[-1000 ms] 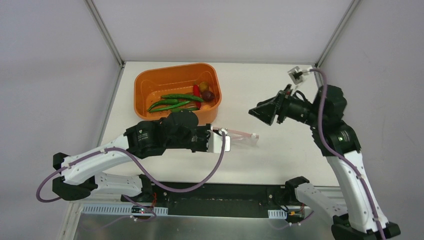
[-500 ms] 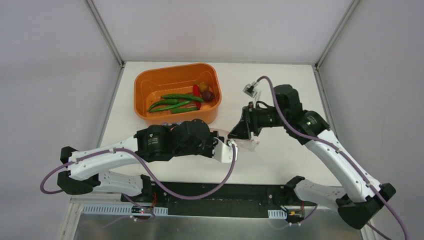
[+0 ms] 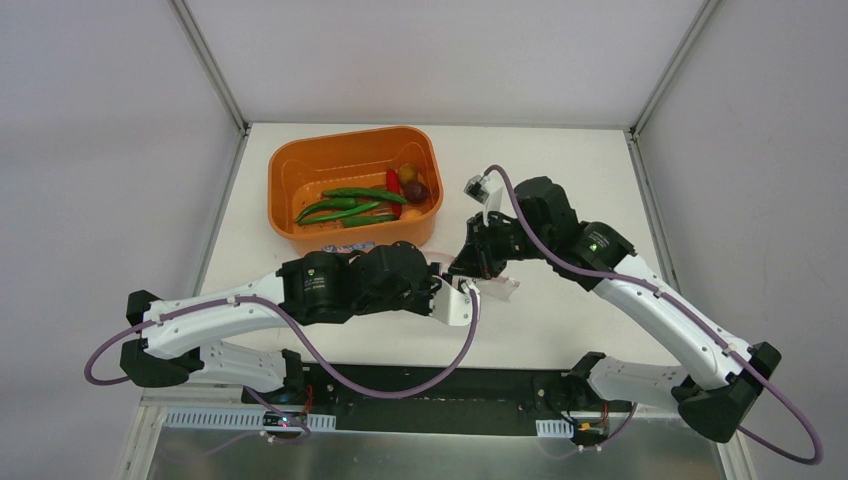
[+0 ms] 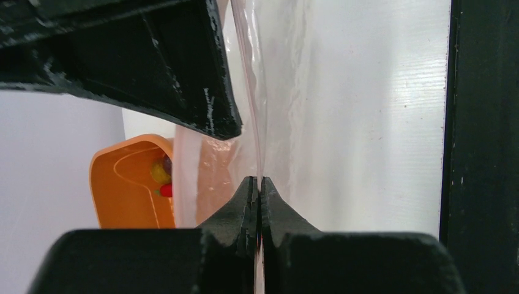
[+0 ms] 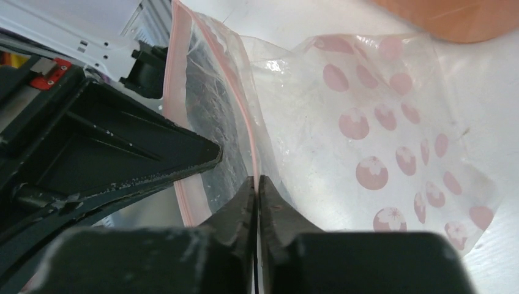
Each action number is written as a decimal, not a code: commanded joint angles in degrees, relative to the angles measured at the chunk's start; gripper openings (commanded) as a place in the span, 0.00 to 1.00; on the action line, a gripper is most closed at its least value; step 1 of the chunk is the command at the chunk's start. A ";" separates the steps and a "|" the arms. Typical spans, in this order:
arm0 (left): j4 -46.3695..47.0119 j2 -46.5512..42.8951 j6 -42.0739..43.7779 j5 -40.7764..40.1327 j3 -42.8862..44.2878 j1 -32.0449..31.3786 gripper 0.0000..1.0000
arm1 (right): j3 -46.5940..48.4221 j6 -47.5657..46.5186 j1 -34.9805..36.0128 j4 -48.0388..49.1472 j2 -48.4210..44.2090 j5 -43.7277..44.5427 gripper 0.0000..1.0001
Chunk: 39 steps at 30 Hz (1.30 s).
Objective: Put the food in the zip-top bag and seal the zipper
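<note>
Jaws pinch zip-top bag (image 5: 367, 122) | left gripper (image 4: 257, 184), right gripper (image 5: 256, 182) side by side | arms angled inward

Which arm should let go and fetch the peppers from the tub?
Probably left. The tub holding the peppers sits just beyond its wrist; the right arm would have to reach across it. The right jaws are shut on the zipper, so they can hold the bag.
</note>
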 commanded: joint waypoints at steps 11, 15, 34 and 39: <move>13.67 -8.79 -4.75 2.70 -10.61 -0.50 0.04 | -6.60 10.32 0.21 8.21 -17.19 39.79 0.00; 19.35 -8.10 -5.05 -2.90 -13.13 -0.51 0.06 | -7.97 11.96 0.20 10.69 -20.71 43.44 0.00; 49.64 -6.45 -24.80 0.98 -24.93 5.05 0.89 | -19.71 12.32 0.29 21.14 -20.71 57.67 0.00; 52.07 -11.05 -35.11 4.41 -28.76 9.52 0.94 | -25.57 18.70 0.30 25.56 -21.46 60.55 0.00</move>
